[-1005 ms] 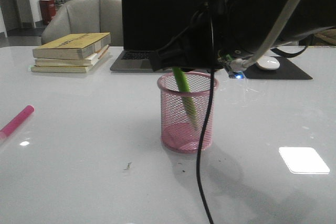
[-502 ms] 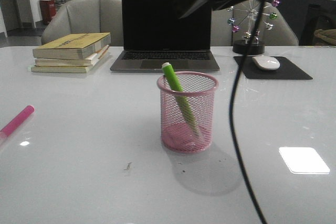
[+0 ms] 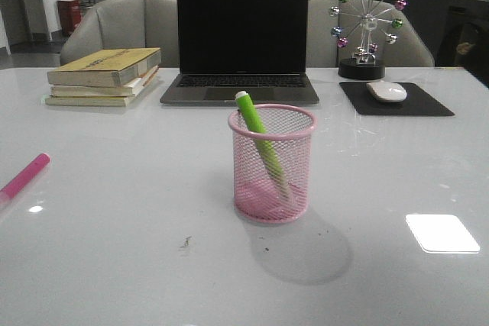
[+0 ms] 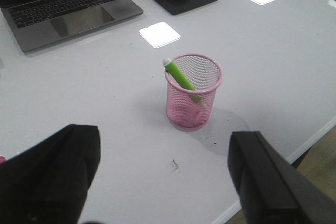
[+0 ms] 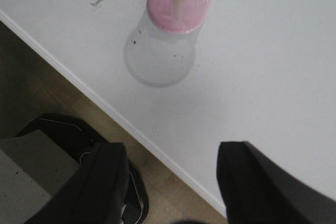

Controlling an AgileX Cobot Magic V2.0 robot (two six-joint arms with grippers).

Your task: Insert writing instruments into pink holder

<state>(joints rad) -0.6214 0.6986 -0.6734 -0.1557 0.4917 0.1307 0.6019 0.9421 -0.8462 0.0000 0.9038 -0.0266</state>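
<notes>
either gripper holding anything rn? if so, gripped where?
Nothing held. Left gripper and right gripper are both open and empty. The green marker leans in the pink holder; the pink marker lies on the table.

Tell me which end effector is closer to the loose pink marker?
Left, probably. The left end effector hovers above the table near the pink marker; the right end effector hangs past the table's edge.

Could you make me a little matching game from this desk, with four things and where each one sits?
Things:
1. green marker
2. pink marker
3. mouse
4. books

Places:
A. on the black pad
B. stacked left of the laptop
C. leaning inside the pink cup
D. lying flat at the table's left edge

Pairs: 1-C, 2-D, 3-A, 4-B
</notes>
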